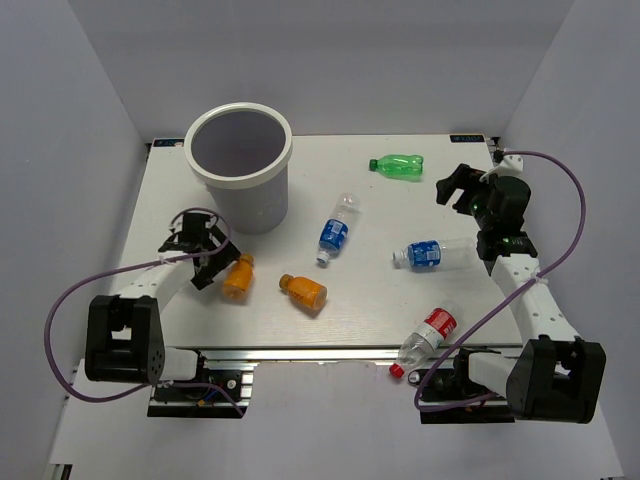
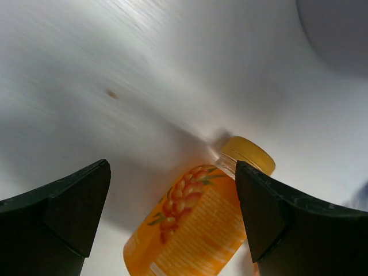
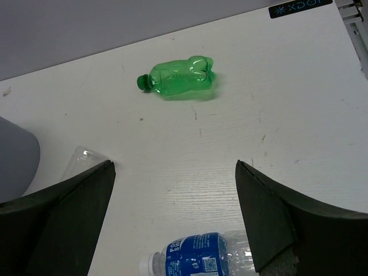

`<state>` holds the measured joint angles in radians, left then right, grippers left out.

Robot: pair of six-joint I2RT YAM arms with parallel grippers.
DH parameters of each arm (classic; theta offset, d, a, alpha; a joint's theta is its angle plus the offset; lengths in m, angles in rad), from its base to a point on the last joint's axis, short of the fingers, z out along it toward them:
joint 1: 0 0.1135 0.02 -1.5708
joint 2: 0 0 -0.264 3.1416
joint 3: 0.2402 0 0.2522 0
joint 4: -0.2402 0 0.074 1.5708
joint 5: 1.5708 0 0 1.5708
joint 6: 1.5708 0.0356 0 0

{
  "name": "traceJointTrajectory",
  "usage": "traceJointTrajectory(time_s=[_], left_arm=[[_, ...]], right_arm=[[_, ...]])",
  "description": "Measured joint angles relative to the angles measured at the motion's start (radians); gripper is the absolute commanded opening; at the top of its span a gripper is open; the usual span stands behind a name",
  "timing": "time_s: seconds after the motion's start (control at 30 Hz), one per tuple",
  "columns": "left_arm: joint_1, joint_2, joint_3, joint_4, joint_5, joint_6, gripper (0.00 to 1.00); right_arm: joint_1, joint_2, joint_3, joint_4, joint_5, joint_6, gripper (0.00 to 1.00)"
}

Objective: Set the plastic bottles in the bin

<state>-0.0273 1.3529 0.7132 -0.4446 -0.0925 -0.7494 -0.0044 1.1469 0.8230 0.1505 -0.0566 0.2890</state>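
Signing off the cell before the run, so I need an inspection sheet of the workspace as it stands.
Surface: white table, fine scuffs in the right wrist view.
Job's things: bin upright, far left, no bottle seen inside. All six lie on the table: left orange bottle, right orange bottle, centre blue-label bottle, right blue-label bottle, green bottle, and red-label bottle, which seems to overhang the near edge.
Clutter: nothing seen.
Grippers: left gripper open at the left orange bottle, no grip. Right gripper open, empty.
Cables: left purple cable and right purple cable loop outside the table sides.
Surroundings: plain grey walls.
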Motion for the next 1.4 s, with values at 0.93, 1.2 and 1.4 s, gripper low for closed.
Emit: traceJointTrajectory(time_s=[0.93, 1.2, 1.4], left_arm=[[-0.222, -0.100, 0.068, -0.141, -0.084, 0.039, 0.98], [-0.275, -0.283, -0.013, -0.097, 0.162, 0.127, 0.98], [-0.391, -0.266, -0.044, -0.134, 0.169, 0.104, 0.98]], right_arm=[[0.000, -0.074, 0.000, -0.033, -0.080, 0.010, 0.89], [0.000, -0.092, -0.002, -0.076, -0.145, -0.013, 0.89], [0.000, -0.141, -0.011, -0.081, -0.179, -0.013, 0.89]])
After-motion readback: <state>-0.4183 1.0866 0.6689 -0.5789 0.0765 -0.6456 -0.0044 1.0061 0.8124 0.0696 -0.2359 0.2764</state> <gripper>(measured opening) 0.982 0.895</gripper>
